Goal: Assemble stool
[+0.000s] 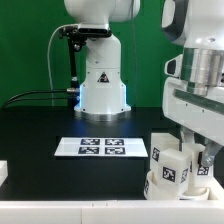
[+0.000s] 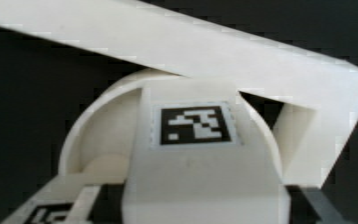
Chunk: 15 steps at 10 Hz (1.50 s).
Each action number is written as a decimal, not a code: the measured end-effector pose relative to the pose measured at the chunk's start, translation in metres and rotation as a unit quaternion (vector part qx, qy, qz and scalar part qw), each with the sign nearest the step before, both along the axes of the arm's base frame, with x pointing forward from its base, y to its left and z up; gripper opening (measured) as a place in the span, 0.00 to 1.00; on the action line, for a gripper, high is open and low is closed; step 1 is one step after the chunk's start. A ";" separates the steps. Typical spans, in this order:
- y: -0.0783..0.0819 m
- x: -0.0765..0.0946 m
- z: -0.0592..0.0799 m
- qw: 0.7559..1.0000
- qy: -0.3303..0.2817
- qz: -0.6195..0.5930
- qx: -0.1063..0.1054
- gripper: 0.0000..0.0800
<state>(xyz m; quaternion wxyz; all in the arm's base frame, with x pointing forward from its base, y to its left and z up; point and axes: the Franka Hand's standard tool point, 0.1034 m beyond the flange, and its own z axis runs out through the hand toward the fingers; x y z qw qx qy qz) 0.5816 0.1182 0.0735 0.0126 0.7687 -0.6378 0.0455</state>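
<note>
The round white seat disc (image 1: 158, 189) lies at the front on the exterior view's right, with white tagged legs (image 1: 171, 170) standing on it. In the wrist view the seat's curved rim (image 2: 98, 125) shows behind a white leg (image 2: 197, 150) with a black-and-white tag. My gripper (image 1: 198, 153) comes down over the seat from above. Its dark fingers (image 2: 105, 205) sit tight against both sides of that leg, so the gripper (image 2: 204, 212) is shut on it. The leg's lower end is hidden.
The marker board (image 1: 100, 147) lies flat on the black table in the middle. The arm's white base (image 1: 102, 85) stands behind it. A small white piece (image 1: 3, 172) sits at the left edge. A white slanted bar (image 2: 229, 45) crosses the wrist view beyond the seat.
</note>
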 end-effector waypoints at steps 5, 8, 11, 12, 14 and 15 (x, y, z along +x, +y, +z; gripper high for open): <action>-0.010 0.003 -0.002 0.953 -0.070 -0.285 0.074 0.42; -0.012 0.004 -0.002 0.930 -0.082 -0.345 0.099 0.42; -0.011 0.004 -0.002 0.939 -0.082 -0.319 0.096 0.65; -0.007 0.005 0.003 0.939 -0.084 -0.317 0.100 0.76; -0.003 0.012 0.022 0.961 -0.095 -0.239 0.104 0.80; 0.000 0.015 0.033 0.973 -0.097 -0.181 0.104 0.81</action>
